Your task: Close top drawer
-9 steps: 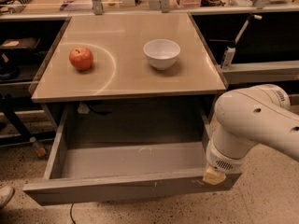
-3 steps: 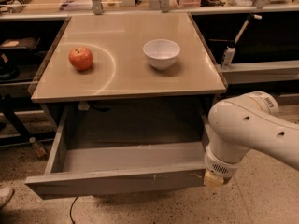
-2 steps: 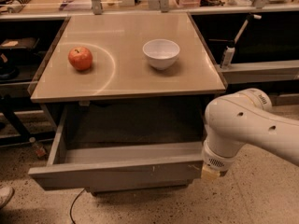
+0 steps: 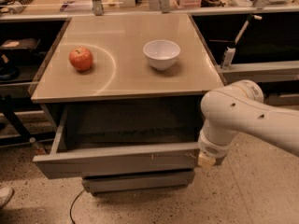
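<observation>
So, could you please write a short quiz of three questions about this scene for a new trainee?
1. Fill in: seen from the camera, the apple lies to the ___ of the white bowl on the tabletop.
2. True or false: the top drawer is fully shut.
3. Where is the gripper? A) over the tabletop. B) at the right end of the top drawer's front. C) inside the top drawer.

Key: 1 left; 2 false, it stands partly open; 3 B.
</observation>
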`<state>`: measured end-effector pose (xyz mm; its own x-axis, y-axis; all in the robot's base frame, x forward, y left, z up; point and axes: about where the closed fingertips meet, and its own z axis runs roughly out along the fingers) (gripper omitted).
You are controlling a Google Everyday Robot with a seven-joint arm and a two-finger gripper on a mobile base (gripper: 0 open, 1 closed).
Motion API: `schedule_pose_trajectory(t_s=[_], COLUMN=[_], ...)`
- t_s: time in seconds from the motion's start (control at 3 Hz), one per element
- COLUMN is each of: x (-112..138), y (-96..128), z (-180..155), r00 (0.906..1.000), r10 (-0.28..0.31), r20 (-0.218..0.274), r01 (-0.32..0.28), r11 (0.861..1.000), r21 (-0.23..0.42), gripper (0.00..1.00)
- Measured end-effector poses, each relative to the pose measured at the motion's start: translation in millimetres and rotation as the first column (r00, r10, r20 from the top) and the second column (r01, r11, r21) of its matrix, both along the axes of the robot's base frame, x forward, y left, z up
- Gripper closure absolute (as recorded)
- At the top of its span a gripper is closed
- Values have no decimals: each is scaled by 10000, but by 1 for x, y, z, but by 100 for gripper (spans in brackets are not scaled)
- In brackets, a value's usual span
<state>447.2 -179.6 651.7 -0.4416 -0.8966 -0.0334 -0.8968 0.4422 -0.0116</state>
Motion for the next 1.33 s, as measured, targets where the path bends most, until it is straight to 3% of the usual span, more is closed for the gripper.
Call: schedule_pose_trajectory(t_s=[0.33, 0.67, 1.33], x=[24, 24, 74], y=[1, 1, -11], z=[-9, -9, 2], r00=[9996, 9995, 9802], r10=[-275, -301, -1676], r20=[108, 112, 1052], r01=[275, 300, 1648], r11=[9996, 9995, 9857], r21=[80, 102, 349], gripper=[100, 100, 100])
